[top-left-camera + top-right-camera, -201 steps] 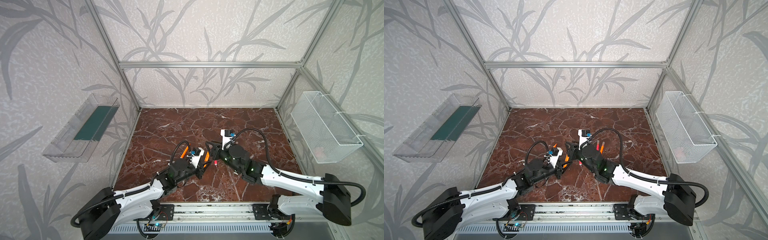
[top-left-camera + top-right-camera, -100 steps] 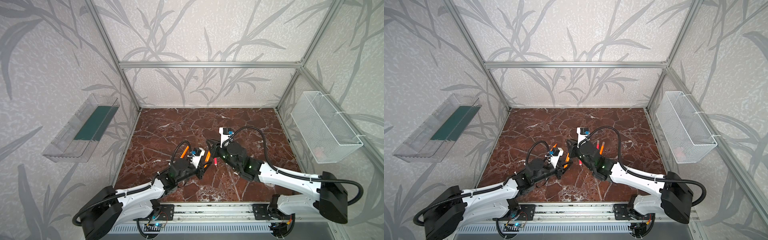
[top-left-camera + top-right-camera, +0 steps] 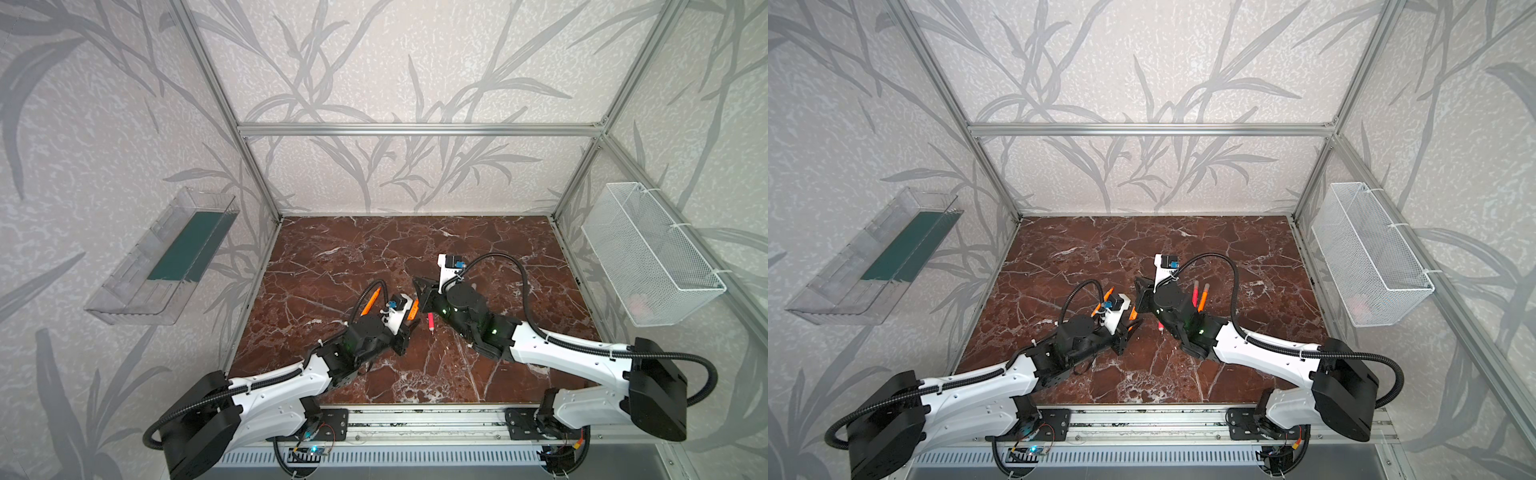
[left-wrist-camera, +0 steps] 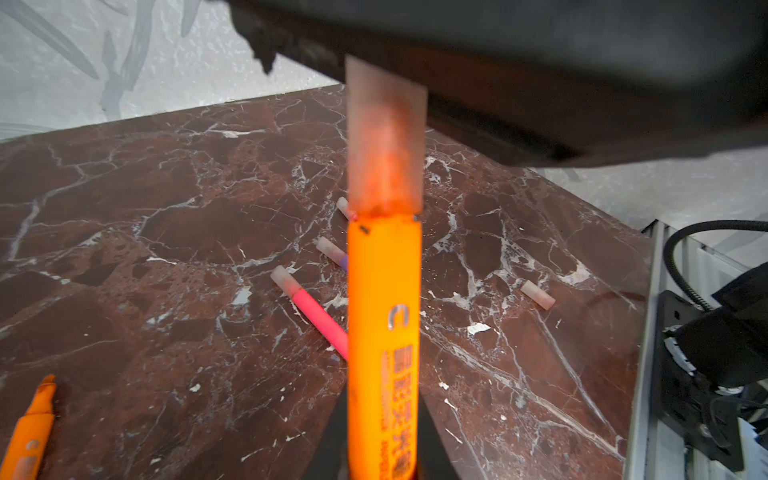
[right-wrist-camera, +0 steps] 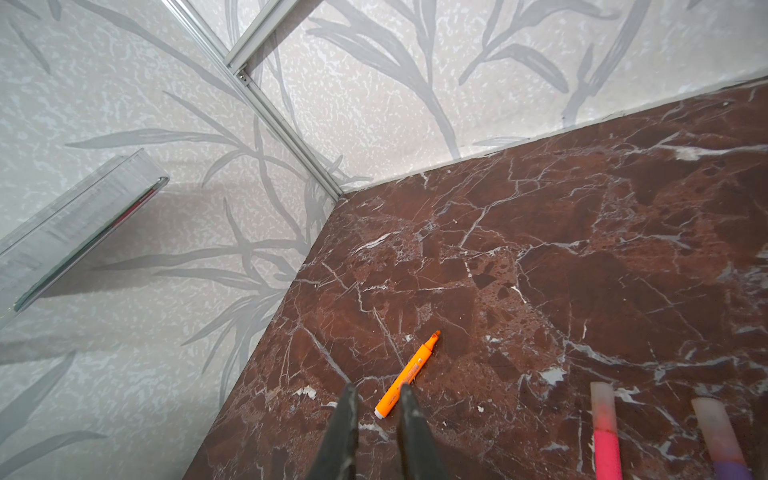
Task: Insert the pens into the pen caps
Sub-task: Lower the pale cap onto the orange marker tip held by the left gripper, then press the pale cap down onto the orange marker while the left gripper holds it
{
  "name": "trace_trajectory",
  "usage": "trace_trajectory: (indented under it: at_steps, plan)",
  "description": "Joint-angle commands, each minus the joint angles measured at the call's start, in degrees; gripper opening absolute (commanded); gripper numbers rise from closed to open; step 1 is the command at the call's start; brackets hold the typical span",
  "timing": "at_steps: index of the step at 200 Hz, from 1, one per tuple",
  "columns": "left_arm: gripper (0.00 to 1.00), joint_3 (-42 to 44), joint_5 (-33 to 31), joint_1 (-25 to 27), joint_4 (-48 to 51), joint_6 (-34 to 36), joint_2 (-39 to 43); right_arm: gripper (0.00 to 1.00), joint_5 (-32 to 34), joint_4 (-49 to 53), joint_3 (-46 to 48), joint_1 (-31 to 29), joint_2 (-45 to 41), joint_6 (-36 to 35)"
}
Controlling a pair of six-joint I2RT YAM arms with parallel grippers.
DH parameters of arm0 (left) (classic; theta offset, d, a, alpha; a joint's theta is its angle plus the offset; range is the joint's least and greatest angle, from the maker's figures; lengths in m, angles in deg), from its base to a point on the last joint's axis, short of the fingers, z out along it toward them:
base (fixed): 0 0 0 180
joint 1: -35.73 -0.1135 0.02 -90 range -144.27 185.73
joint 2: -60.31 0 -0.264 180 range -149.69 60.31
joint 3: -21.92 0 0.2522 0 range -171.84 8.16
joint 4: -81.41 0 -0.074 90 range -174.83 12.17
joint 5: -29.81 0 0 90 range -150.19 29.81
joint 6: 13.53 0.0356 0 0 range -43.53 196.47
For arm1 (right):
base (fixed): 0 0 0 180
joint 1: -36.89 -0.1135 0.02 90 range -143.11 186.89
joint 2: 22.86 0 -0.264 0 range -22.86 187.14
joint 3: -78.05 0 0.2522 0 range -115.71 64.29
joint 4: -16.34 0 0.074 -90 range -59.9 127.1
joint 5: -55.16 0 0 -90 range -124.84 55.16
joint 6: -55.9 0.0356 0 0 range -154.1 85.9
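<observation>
The left gripper (image 3: 409, 326) is clamped on the barrel of the held orange pen (image 4: 384, 332), in the air over mid-table. The cap (image 4: 384, 141) sits over its tip, rim at the barrel's shoulder. The right gripper (image 5: 377, 392) is closed, apparently on the cap's far end, though that end is hidden. Press straight along the pen's axis, without tilt, until the rim seats. Room is ample: the walls are well apart, and a capped pink pen (image 4: 316, 316) and a loose cap (image 4: 538, 295) lie on the marble table (image 4: 166, 187) below, the loose cap near the front rail (image 4: 648, 353)
</observation>
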Motion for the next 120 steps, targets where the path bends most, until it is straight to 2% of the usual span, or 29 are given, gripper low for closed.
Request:
trace_trajectory:
  at_steps: [1, 20, 44, 79, 90, 106, 120]
  plan:
    - [0.00, -5.64, -9.13, -0.80, -5.81, 1.58, 0.97, 0.05, -1.72, 8.99, -1.17, -5.02, 2.79, 0.90]
    - [0.00, -5.90, -8.41, -0.97, -5.86, 1.52, 2.04, 0.03, -2.25, 6.77, -1.26, -6.26, 5.18, 0.92]
    - [0.00, -5.29, -5.12, -2.54, -6.37, -1.08, 4.25, 0.00, -6.00, -1.15, 1.88, -6.83, 6.77, -0.01]
    - [0.00, -4.36, 11.12, -12.40, -5.41, -7.29, 9.97, 0.00, -11.84, -12.73, 7.46, -7.34, 6.35, -4.80]
    - [0.00, -3.47, 14.27, -14.40, -6.33, -8.32, 11.58, 0.00, -12.70, -18.06, 10.24, -7.98, 6.24, -7.38]
    - [0.00, -2.99, 12.90, -14.75, -5.71, -8.00, 13.26, 0.00, -8.23, -20.48, 12.88, -10.40, 6.18, -6.12]
    - [0.00, -3.77, 8.92, -14.74, -3.59, -7.36, 13.47, 0.00, -7.26, -14.51, 11.40, -11.78, 6.90, 1.97]
